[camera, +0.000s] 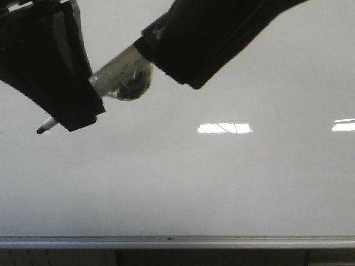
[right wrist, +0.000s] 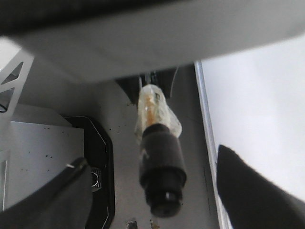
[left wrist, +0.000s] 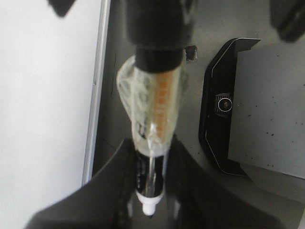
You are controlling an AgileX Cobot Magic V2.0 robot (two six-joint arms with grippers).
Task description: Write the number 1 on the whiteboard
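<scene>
The whiteboard (camera: 183,177) fills the front view, with its silver lower rail (camera: 177,241) along the bottom. No black stroke of a number 1 shows on it. My left gripper (left wrist: 150,183) is shut on a marker (left wrist: 155,109) wrapped in clear tape. The marker tip (camera: 40,130) sticks out below the left gripper (camera: 69,105) at the upper left, in the air away from the board, not touching it. My right gripper (right wrist: 152,160) is open, its jaws wide on either side of the marker's thick black rear end (right wrist: 161,171) without touching it.
Bright light reflections (camera: 224,128) lie on the board's middle right. A tiny dark speck (camera: 169,238) sits on the rail. A black-edged grey unit (left wrist: 228,105) lies beside the board; it also shows in the right wrist view (right wrist: 97,162).
</scene>
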